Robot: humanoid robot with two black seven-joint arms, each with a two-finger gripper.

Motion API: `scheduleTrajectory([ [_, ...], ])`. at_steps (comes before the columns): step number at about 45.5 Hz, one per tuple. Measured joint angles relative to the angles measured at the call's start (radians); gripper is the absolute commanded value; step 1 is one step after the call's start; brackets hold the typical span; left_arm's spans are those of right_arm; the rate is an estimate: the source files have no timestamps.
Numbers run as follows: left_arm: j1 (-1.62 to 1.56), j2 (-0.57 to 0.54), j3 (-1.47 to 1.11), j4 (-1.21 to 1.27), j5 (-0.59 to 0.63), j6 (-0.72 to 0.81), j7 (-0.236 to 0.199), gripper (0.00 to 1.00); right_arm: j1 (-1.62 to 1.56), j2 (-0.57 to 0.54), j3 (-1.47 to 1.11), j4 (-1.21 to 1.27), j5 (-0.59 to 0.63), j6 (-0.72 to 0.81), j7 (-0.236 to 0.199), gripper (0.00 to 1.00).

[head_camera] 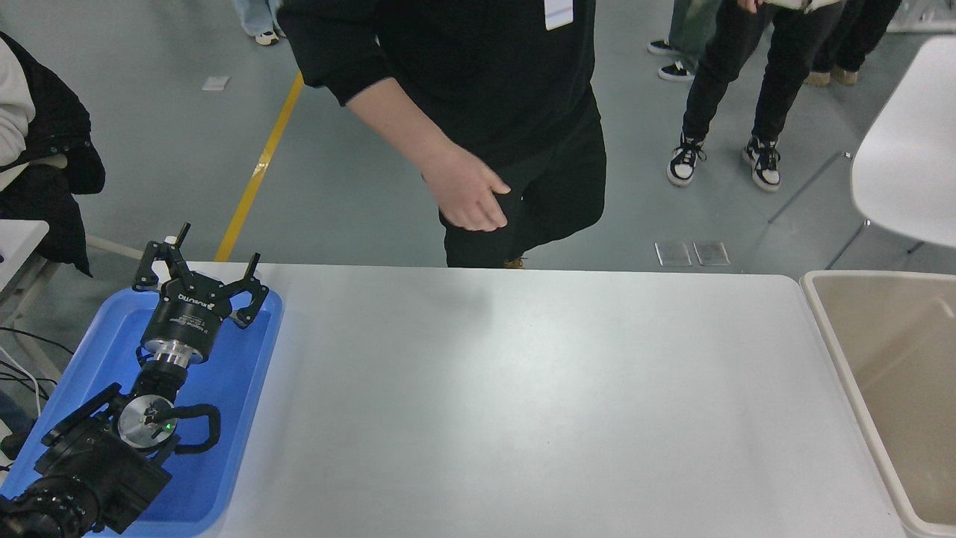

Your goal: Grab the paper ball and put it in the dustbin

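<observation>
My left gripper [200, 278] sat parked over the blue tray [246, 388], jaws spread. Right arm and paper ball were out of view; the dustbin [821, 314] waited far right. Crumpled paper should be light, soft.

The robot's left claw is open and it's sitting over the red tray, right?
Not quite. The head view shows the left claw open, but the tray under it is blue, not red. It sits at the left end of the white table.
</observation>
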State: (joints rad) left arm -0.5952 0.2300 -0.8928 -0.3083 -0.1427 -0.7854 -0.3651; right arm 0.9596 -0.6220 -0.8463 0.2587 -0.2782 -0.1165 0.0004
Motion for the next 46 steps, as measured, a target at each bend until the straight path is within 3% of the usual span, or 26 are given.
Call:
scheduleTrajectory([
  [14,0.0,0.0,0.0,0.0,0.0,0.0,0.0,1.0,-0.202,0.064,0.143,-0.073,0.012,-0.087,0.002,0.01],
  [18,0.0,0.0,0.0,0.0,-0.001,0.0,0.0,1.0,-0.228,0.08,0.161,-0.084,0.013,-0.096,0.002,0.58],
  [22,0.0,0.0,0.0,0.0,-0.001,0.0,0.0,1.0,-0.24,0.089,0.171,-0.091,0.014,-0.105,0.002,1.0],
  [46,0.0,0.0,0.0,0.0,0.0,0.0,0.0,1.0,-0.239,0.119,0.224,-0.096,0.016,-0.124,0.004,1.0],
])
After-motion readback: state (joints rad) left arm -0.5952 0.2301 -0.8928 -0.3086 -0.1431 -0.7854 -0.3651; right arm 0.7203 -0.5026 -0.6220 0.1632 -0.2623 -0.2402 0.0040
